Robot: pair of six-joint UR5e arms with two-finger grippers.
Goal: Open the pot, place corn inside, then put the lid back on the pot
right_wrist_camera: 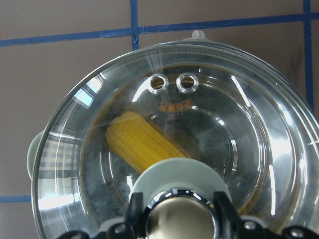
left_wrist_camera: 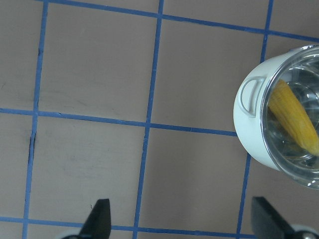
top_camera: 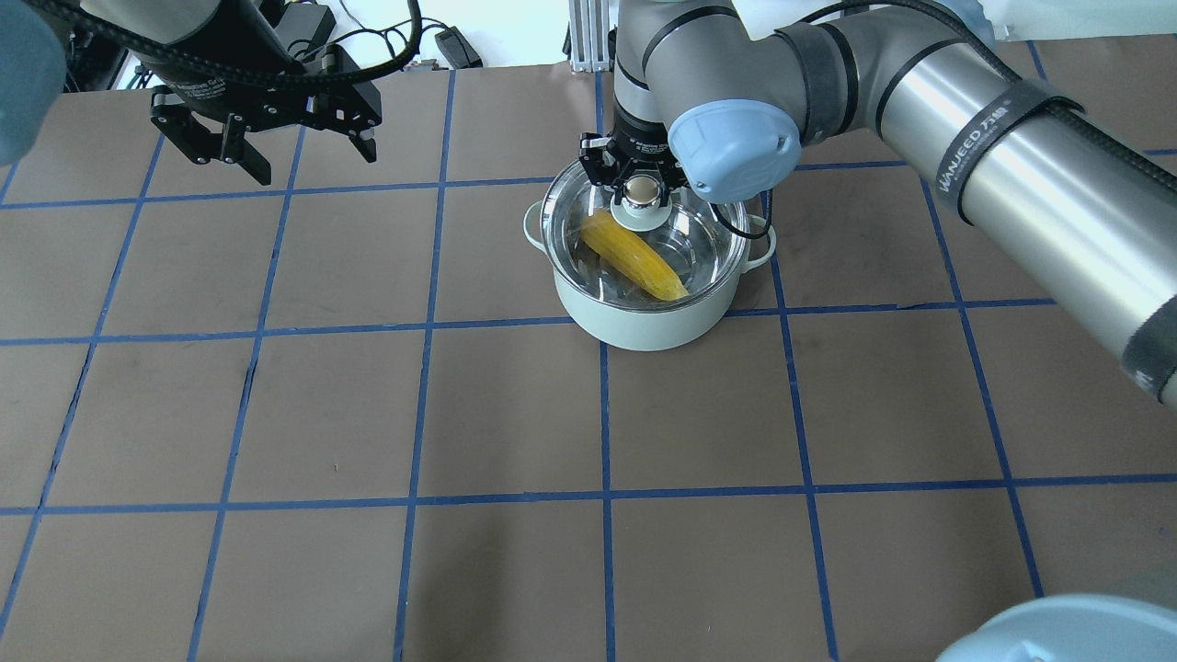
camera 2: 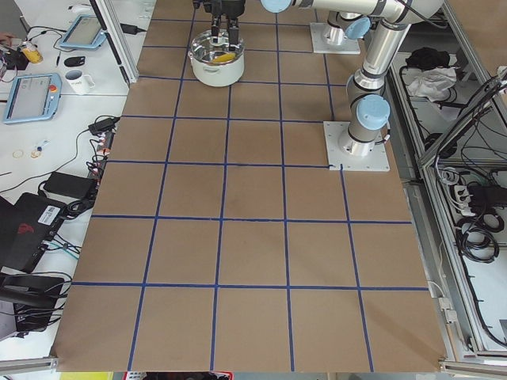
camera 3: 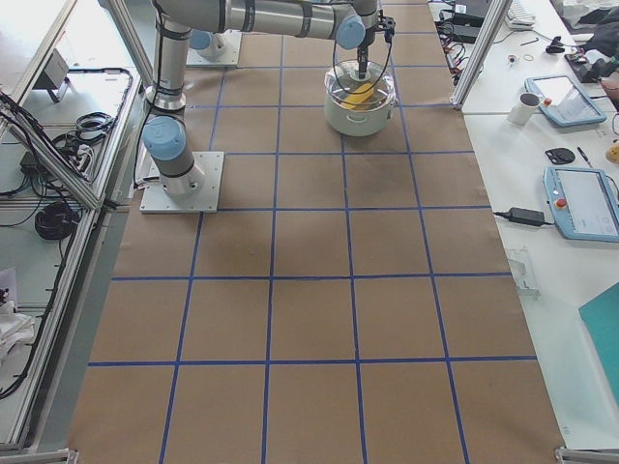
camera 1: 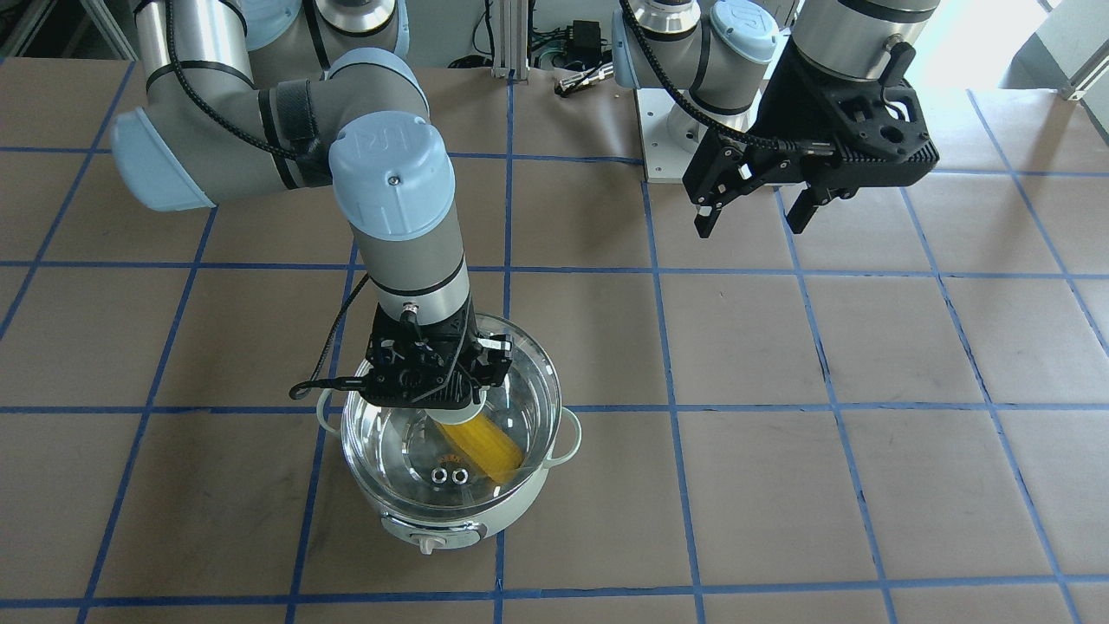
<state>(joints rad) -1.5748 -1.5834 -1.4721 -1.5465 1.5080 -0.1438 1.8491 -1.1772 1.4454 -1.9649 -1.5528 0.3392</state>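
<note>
The pale mint-green pot (top_camera: 644, 326) stands on the table, its dial knob (camera 1: 427, 544) facing the front camera. The yellow corn (top_camera: 634, 257) lies inside on the steel bottom and shows through the glass in the right wrist view (right_wrist_camera: 142, 144). The clear glass lid (right_wrist_camera: 249, 124) sits over the pot's rim, its two vent rings (camera 1: 449, 475) toward the dial. My right gripper (right_wrist_camera: 178, 214) is straight above the pot, its fingers closed on either side of the lid's knob (top_camera: 644, 190). My left gripper (top_camera: 313, 164) is open and empty, held high over bare table far from the pot (left_wrist_camera: 244, 124).
The table is brown paper with a blue tape grid (top_camera: 602, 414). The right arm's forearm (top_camera: 1011, 156) reaches across from the right above the table. The left arm's base plate (camera 1: 667, 147) sits near the back edge. An operator desk with tablets (camera 3: 580, 203) stands along one side of the table.
</note>
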